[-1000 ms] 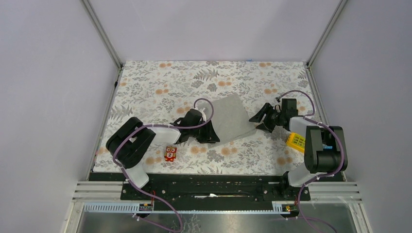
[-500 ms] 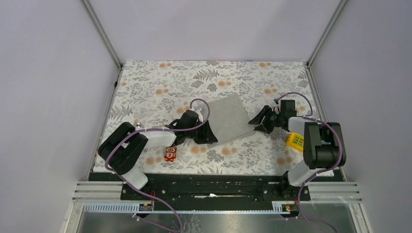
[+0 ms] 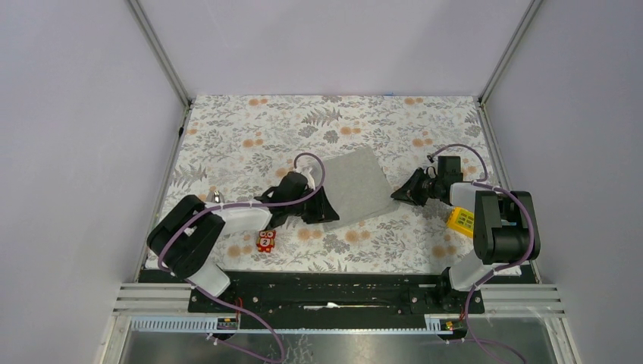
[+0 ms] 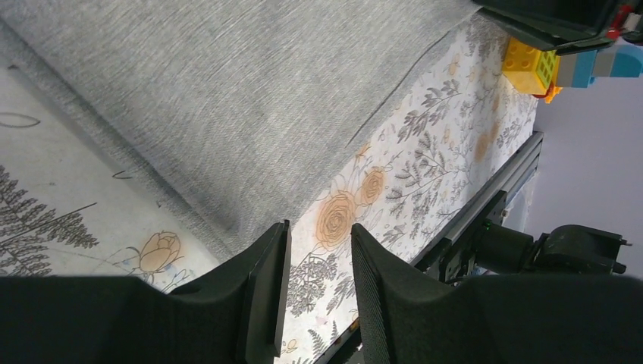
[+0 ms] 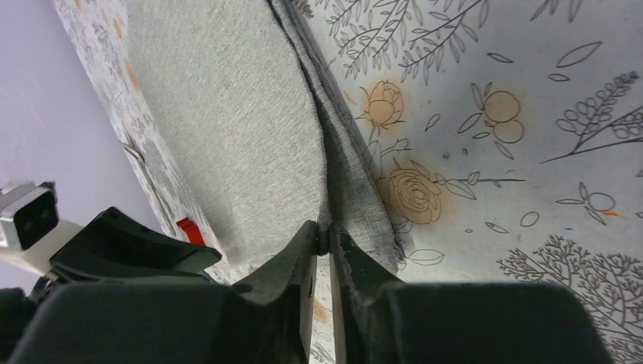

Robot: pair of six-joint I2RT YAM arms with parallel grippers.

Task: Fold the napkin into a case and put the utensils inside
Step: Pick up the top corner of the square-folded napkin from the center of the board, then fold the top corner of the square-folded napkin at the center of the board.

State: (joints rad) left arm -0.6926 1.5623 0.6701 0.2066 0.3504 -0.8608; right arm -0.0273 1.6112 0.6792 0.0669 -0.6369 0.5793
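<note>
Plain pale lilac walls (image 3: 334, 45) close in the bench (image 3: 243, 129) on three sides. A cover printed with grey leaves and orange flowers lies over the bench top.

Near the middle of the bench lies the napkin (image 3: 356, 182), a flat, soft, light-grey cloth with a fine woven grain. It is roughly square and turned at a slant. The right wrist view shows it layered, with a narrow strip of the lower layer showing along one edge.

The left gripper (image 4: 318, 235) sits low at the napkin's near-left edge. Its black fingers stand partly apart with only the printed cover showing between them. The cloth's edge reaches the tip of one finger, and nothing is held.

The right gripper (image 5: 324, 231) is at the napkin's right corner. Its fingers are pressed almost together, and the layered edge of the cloth runs in between the tips, so it is pinching the napkin.

A yellow studded block (image 3: 461, 221) sits on the cover beside the right arm, well apart from the napkin. A small red toy (image 3: 265, 240) stands near the front edge, just beside the left arm.
</note>
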